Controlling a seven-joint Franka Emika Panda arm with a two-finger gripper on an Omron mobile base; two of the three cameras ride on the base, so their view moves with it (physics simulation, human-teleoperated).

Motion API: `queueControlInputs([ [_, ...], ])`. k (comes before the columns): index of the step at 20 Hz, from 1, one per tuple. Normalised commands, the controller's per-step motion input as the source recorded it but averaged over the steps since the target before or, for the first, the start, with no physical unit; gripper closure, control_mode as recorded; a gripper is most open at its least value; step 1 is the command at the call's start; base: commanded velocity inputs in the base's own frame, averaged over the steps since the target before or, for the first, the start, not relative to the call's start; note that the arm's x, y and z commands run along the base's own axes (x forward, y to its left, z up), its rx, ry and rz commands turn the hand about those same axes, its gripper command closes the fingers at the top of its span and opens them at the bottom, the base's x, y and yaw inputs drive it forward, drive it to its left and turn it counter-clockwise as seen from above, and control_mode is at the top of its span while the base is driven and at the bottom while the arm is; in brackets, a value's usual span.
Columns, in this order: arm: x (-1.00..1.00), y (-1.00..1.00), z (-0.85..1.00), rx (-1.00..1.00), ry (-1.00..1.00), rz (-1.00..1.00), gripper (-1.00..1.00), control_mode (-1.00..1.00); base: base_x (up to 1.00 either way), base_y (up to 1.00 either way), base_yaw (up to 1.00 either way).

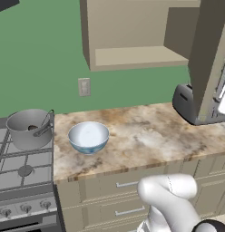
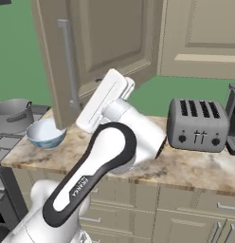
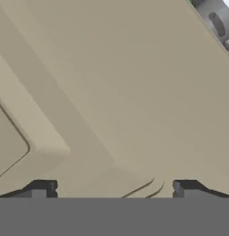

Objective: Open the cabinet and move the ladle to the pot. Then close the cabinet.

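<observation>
Cabinet door [image 2: 98, 52] standing open upper left; gripper [image 3: 111, 186] fingers spread wide, pressing near door panel; ladle [image 1: 41, 124] sitting inside pot [image 1: 28, 129] at left.

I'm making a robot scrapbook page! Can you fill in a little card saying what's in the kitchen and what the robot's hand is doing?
cabinet: door swung open, shelf looks bare
ladle: in the pot, handle leaning on the rim
pot: on the stove, left of the counter
bowl: white and blue, on the counter beside the pot
toaster: on the counter, to the right
gripper: open, close against the cabinet door's front, holding nothing
still to do: close the cabinet
</observation>
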Motion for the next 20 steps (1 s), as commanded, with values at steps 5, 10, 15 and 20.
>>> queueControlInputs([
  [5,0.66,0.68,0.07,0.00,0.03,-0.05,-1.00,-1.00,0.00,0.00,0.00],
  [10,0.95,0.44,0.12,0.00,0.07,-0.03,-1.00,-1.00,0.00,0.00,0.00],
  [15,1.00,0.51,0.00,0.00,0.15,-0.05,-1.00,-1.00,0.00,0.00,0.00],
  [20,0.96,0.36,0.00,0.00,0.04,-0.15,-1.00,-1.00,0.00,0.00,0.00],
])
